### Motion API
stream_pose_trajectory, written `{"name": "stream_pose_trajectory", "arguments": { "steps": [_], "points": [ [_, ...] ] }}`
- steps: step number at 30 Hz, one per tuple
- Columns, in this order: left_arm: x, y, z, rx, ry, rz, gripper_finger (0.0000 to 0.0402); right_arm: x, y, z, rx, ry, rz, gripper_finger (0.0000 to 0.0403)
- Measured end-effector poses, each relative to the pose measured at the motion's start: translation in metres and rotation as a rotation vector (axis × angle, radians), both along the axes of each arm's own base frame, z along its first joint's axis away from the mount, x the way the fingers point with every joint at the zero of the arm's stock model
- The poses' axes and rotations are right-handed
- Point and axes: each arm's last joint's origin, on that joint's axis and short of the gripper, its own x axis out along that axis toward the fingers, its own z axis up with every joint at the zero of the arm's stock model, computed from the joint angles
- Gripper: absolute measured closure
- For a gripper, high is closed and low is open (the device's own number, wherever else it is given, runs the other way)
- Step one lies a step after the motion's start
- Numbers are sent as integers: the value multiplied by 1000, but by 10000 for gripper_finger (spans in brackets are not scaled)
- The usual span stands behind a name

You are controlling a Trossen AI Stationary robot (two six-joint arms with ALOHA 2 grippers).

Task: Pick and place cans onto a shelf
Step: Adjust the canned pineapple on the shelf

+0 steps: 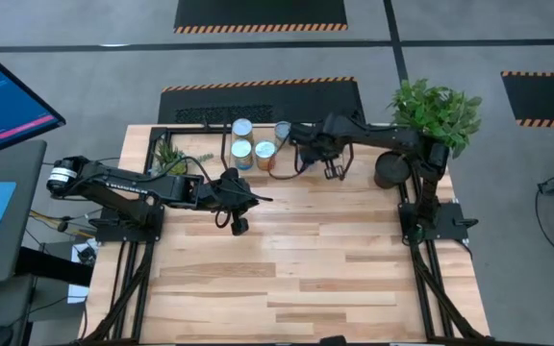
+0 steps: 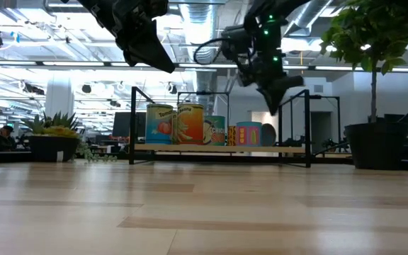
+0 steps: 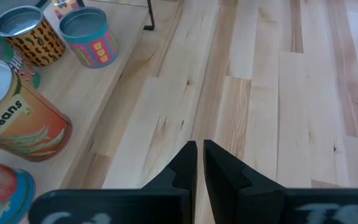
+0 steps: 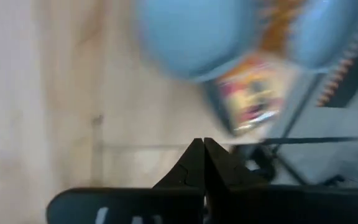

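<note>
Wooden table (image 1: 306, 269), cans (image 1: 254, 152) beside right pincer (image 1: 289, 135)

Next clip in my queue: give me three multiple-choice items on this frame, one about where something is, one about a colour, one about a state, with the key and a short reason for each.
1. Where do the cans stand?
A. on the shelf
B. on the bare tabletop near the camera
C. inside the plant pot

2. What colour is the label of the "Beans" can?
A. black
B. orange
C. white

3. How is the left gripper?
A. open wide around a can
B. shut on a can
C. shut, holding nothing

Key:
1 A, the low view shows them lined up on the raised board.
2 B, the left wrist view shows an orange label under the lettering.
3 C, the left wrist view shows its fingers nearly together over bare wood.
</note>
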Motion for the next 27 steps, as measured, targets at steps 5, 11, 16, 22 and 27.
{"name": "stream_pose_trajectory", "arguments": {
  "steps": [5, 11, 16, 22, 27],
  "points": [
    [0, 0, 0, 0, 0, 0, 387, 4, -21, 12, -71, -121, -44, 388],
    [0, 0, 0, -1, 4, 0, 387, -3, -36, 11, -6, -166, -83, 394],
    [0, 0, 0, 0, 5, 0, 387, -3, -37, 10, 40, -191, -81, 392],
    [0, 0, 0, 0, 5, 0, 387, -1, -37, 1, 75, -181, -103, 393],
    [0, 0, 0, -1, 6, 0, 387, 0, -36, -4, 86, -156, -123, 392]
  ]
}}
